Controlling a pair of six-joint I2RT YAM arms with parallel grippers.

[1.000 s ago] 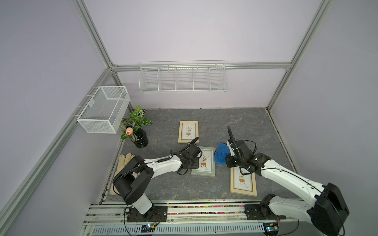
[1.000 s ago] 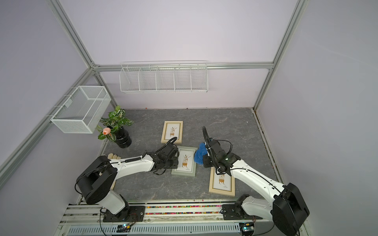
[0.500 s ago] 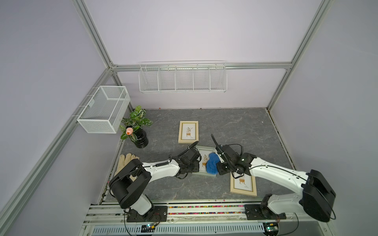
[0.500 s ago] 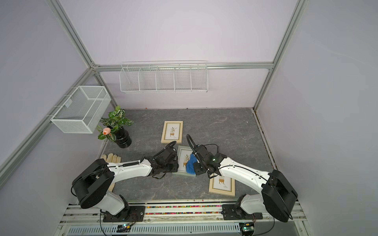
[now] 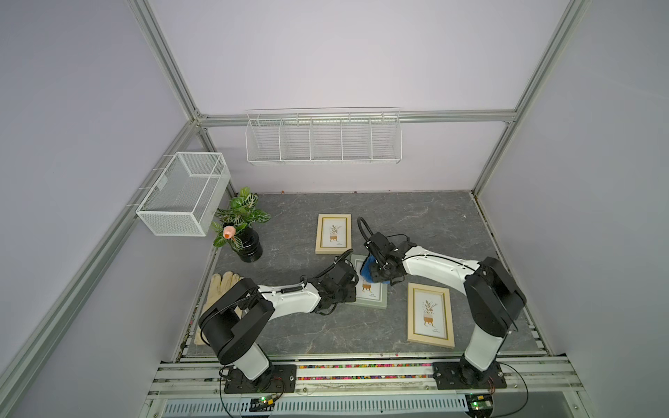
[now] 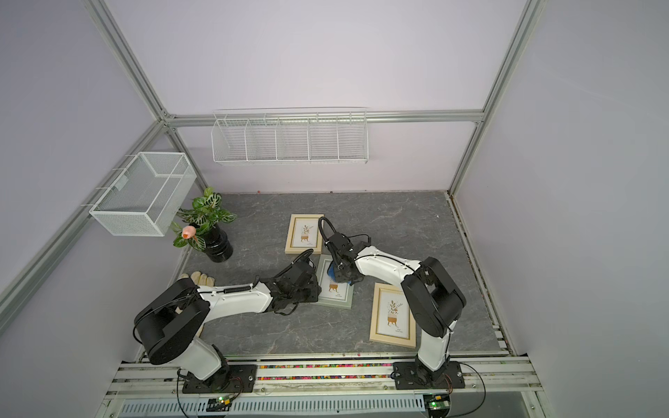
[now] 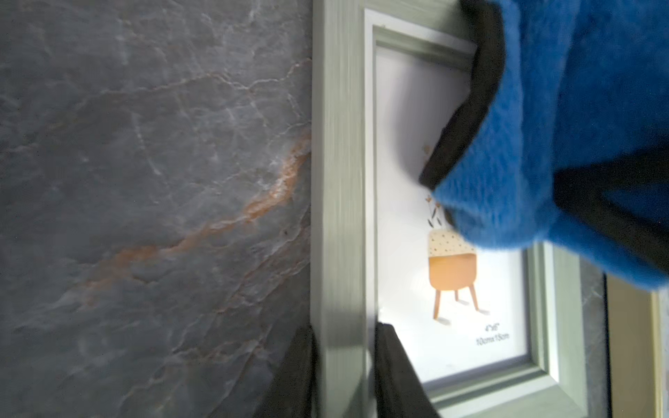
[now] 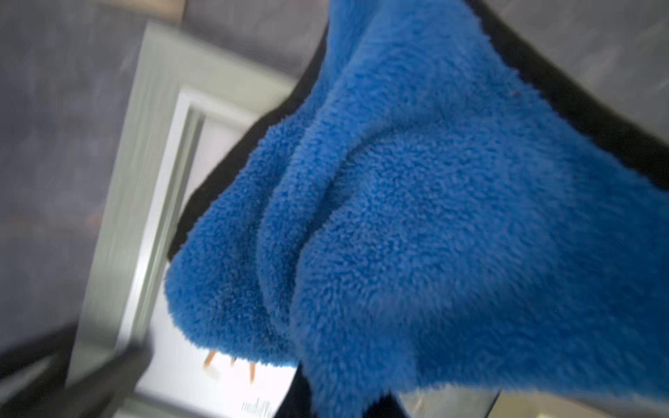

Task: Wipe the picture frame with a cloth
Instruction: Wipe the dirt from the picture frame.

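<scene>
The jaws of the left gripper [image 5: 349, 289] stand narrow, pinching the left rail of the sage-green rectangular picture frame [image 5: 373, 296]. The jaws of the right gripper [image 5: 378, 273] are closed on the bunched royal-blue plush cloth [image 5: 365, 271] with a dark edge. In both top views that cloth sits over the far right part of the frame, which lies near the middle of the grey marbled table [image 5: 416, 220]. A light wooden frame [image 5: 333, 234] lies farther back and another light wooden frame [image 5: 430, 315] lies to the near right. A potted green plant [image 5: 242, 231] stands at the far left, with a beige fabric glove [image 5: 221, 286] nearer on the left edge.

In a top view the left gripper [image 6: 313, 287] meets the frame [image 6: 336, 294] from the left, with the right gripper [image 6: 340, 273] and cloth [image 6: 331, 271] just beyond.

In the left wrist view, two dark fingers [image 7: 394, 372] flank the frame's rail [image 7: 340, 181], touching it. The cloth [image 7: 561, 126] hangs onto the glass and hides part of the printed plant.

In the right wrist view the cloth [image 8: 434, 217] fills most of the picture and hides the fingertips that hold it. The frame [image 8: 123, 181] shows blurred behind.
</scene>
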